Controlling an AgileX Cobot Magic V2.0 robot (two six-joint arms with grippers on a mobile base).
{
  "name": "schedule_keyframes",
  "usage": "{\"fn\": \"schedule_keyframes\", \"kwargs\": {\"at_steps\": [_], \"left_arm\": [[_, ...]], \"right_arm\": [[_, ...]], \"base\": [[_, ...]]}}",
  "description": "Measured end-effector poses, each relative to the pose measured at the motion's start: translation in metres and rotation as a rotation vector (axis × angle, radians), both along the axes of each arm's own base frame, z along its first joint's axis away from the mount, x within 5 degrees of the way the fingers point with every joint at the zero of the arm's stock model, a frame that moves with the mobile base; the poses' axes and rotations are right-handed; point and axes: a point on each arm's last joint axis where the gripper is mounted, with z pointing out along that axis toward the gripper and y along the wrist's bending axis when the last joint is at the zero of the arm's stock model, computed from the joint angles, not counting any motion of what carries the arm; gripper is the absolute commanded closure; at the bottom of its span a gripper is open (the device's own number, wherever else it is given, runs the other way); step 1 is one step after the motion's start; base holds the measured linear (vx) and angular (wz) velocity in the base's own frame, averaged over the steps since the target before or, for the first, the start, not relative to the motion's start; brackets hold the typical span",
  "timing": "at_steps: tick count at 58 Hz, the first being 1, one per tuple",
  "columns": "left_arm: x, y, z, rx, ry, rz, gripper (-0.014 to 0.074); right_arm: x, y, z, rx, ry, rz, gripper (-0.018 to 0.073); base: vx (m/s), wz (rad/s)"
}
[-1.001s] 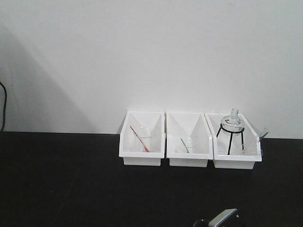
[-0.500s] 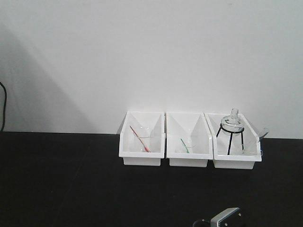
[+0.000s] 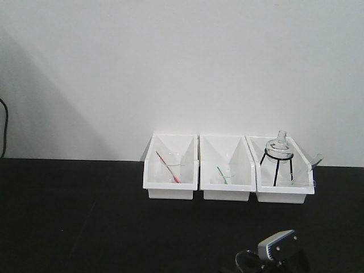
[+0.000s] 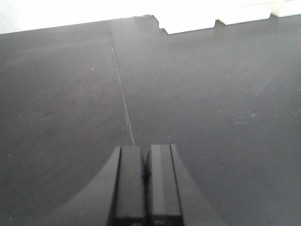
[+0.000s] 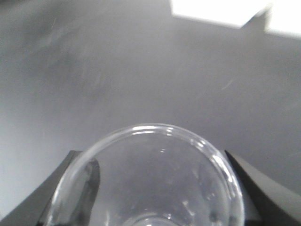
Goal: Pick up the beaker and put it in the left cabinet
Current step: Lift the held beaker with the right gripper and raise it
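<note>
The beaker (image 5: 146, 179), a clear glass cylinder seen from above its round rim, fills the lower half of the right wrist view. My right gripper (image 5: 153, 193) is shut on it, with one dark finger (image 5: 70, 169) on each side of the glass. It hangs over the black tabletop (image 5: 117, 70). In the front view only the grey wrist part of the right arm (image 3: 278, 245) shows at the bottom edge. My left gripper (image 4: 146, 155) is shut with nothing in it, low over the black table (image 4: 70, 94). The left cabinet is the leftmost white bin at the table's back.
Three white bins (image 3: 170, 185) (image 3: 227, 186) (image 3: 284, 190) stand in a row at the table's back against a white wall. They hold a glass with a red rod (image 3: 169, 165), a glass with a green rod (image 3: 222, 175) and a round flask on a black tripod (image 3: 278, 151).
At the bottom of the front view, the right arm's grey wrist part has risen and shifted slightly right, showing more of itself. The bins have not moved.
</note>
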Motion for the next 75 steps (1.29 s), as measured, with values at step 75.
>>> {"fn": "schedule_keyframes", "kwargs": {"at_steps": [75], "left_arm": [[0.0, 0.0, 0.0, 0.0, 0.0, 0.0, 0.0603]], "right_arm": [[0.002, 0.029, 0.158, 0.011, -0.225, 0.013, 0.0522]], "base": [[0.0, 0.0]]}}
